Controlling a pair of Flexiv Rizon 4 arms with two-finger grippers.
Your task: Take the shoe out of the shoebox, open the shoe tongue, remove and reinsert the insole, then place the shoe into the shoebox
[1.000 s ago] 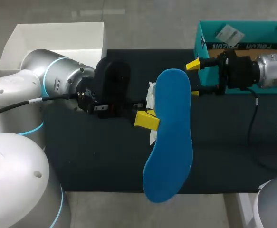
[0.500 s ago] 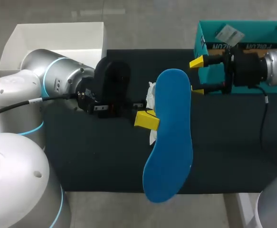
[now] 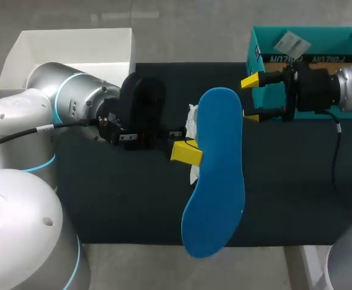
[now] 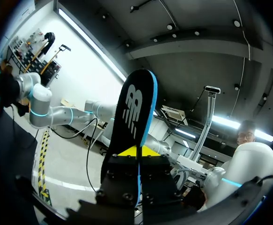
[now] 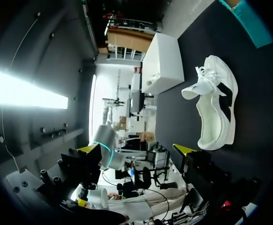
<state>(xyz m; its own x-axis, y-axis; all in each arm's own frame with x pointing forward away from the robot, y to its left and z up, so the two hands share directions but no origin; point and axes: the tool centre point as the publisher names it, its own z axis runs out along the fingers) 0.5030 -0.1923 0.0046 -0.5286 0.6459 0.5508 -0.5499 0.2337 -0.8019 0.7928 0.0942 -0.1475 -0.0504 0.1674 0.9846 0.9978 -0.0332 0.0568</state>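
My left gripper (image 3: pixel 186 152) is shut on the long edge of a blue insole (image 3: pixel 215 175) and holds it above the dark mat. In the left wrist view the insole (image 4: pixel 134 110) stands edge-on between the yellow tips of the left gripper (image 4: pixel 137 151), its black underside showing. The white shoe (image 3: pixel 192 124) is mostly hidden behind the insole in the head view. It lies on the mat ahead of my right gripper (image 5: pixel 136 150), as the right wrist view shows the shoe (image 5: pixel 216 110) with its tongue lifted. My right gripper (image 3: pixel 251 96) is open and empty beside the insole's far tip, in front of the teal shoebox (image 3: pixel 266 42).
A white open box (image 3: pixel 73 42) stands at the mat's far left corner, behind my left arm. It also shows beyond the shoe as the white box (image 5: pixel 164 61). A paper slip (image 3: pixel 290 42) lies inside the teal shoebox. The black mat (image 3: pixel 133 199) covers the table.
My right gripper has drawn back a little to the right, away from the insole's tip, staying open. The left arm and the insole have not moved.
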